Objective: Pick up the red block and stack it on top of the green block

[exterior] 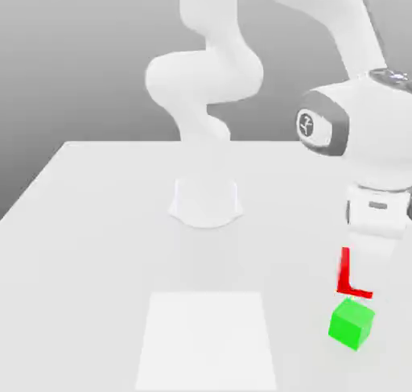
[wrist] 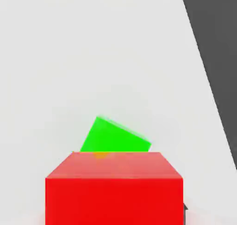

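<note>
We have the red block (exterior: pixel 344 284) clasped in the gripper's fingers (exterior: pixel 370 271), held just above the green block (exterior: pixel 351 324) in the exterior view. The green block sits on the table (exterior: pixel 96 245) at the exterior view's near right, turned at an angle to the red one.

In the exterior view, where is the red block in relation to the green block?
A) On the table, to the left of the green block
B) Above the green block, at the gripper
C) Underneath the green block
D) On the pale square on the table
B: the red block shows at the gripper's lower end, higher in the exterior view than the green block.
</note>
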### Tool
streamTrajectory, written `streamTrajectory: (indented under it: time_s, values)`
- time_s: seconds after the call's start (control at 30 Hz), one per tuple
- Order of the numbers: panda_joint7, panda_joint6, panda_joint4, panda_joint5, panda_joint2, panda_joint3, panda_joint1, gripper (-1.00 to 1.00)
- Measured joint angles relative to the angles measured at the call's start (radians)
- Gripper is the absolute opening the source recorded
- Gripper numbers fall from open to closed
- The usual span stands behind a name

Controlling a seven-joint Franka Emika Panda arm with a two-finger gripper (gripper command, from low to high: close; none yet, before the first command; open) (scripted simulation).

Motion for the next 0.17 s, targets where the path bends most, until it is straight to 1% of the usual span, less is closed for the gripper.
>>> streamTrajectory:
  time_s: [0.03,0.07,0.17]
  values:
    - [0.009,0.031,0.002,-0.015,0.034,-0.007,0.005,-1.00]
    - [0.018,0.062,0.004,-0.029,0.067,-0.015,0.011,1.00]
    - [0.018,0.062,0.004,-0.029,0.067,-0.015,0.011,1.00]
